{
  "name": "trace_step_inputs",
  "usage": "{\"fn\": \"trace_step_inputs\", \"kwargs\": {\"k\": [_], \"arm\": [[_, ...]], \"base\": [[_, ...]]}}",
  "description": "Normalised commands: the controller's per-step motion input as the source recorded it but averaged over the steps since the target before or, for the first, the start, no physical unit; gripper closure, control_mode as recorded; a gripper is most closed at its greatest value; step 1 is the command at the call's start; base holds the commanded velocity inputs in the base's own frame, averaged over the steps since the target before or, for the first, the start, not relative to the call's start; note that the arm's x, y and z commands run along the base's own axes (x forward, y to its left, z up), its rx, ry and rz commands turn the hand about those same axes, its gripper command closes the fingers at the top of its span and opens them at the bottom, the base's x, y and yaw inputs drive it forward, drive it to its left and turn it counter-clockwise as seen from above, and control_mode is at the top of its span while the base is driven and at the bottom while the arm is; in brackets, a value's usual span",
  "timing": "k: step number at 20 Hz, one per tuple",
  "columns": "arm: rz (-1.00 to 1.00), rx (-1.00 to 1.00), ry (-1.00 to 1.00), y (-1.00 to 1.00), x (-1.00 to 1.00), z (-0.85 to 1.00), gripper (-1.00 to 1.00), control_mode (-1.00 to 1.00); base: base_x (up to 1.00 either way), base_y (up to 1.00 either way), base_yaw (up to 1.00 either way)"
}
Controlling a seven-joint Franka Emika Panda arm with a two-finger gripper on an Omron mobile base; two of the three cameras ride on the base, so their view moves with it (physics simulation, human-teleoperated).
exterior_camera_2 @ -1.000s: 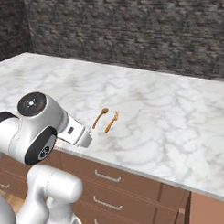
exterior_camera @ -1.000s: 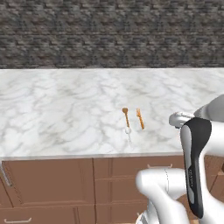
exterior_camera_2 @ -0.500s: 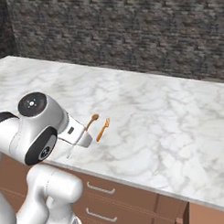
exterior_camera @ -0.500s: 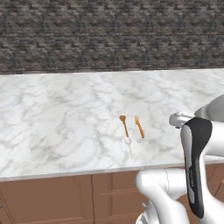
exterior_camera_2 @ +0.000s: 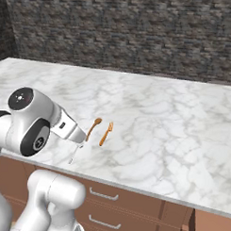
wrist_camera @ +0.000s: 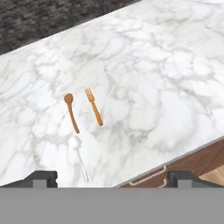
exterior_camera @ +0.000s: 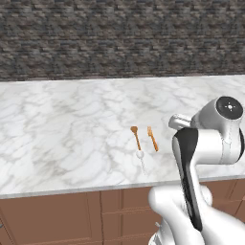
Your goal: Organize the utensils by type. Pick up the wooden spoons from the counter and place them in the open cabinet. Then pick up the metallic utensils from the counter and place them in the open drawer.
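**Small wooden spoon lies ahead of my open fingers, handle toward me**

The small wooden spoon [wrist_camera: 71, 111] rests flat on the counter [wrist_camera: 166, 78], its round bowl at the far end and its thin handle running back toward the counter's front edge, slightly slanted. That long axis points roughly along my line of sight, so to take it across the handle I judge my fingers must straddle it from either side, not end to end.

Just beside it, nearly parallel and a little apart, lies the orange-brown fork [wrist_camera: 94, 106], tines at the far end. Closer to me, right at the handle tip of the wooden spoon, sits the pale silvery spoon [wrist_camera: 78, 154], its bowl almost touching that tip and its slender handle trailing toward the counter edge.

My gripper [wrist_camera: 111, 178] is spread as wide as it goes and holds nothing; my fingertips [wrist_camera: 41, 178] rise at the bottom of the hand view, hanging back above the counter's front edge. All three utensils lie forward of me and to the left of my centre line, the silvery spoon nearest. In the base views they cluster near the front of the marble, just past my wrist. I would need to move forward, left and down.
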Motion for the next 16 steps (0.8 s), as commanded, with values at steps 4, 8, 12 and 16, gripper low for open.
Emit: {"fn": "trace_step_inputs", "kwargs": {"k": [4, 8, 12, 16], "arm": [[-0.02, 0.0, -0.03, 0.08, 0.4, 0.0, -1.0, -1.0], [0.02, 0.0, 0.01, 0.21, 0.54, 0.0, -1.0, -1.0], [0.07, -0.01, 0.14, 0.42, 0.57, 0.0, -1.0, -1.0], [0.1, -0.01, 0.23, 0.39, 0.53, 0.0, -1.0, -1.0]], "base": [[0.0, 0.0, 0.0], [0.0, 0.0, 0.0], [0.0, 0.0, 0.0], [0.0, 0.0, 0.0]]}}
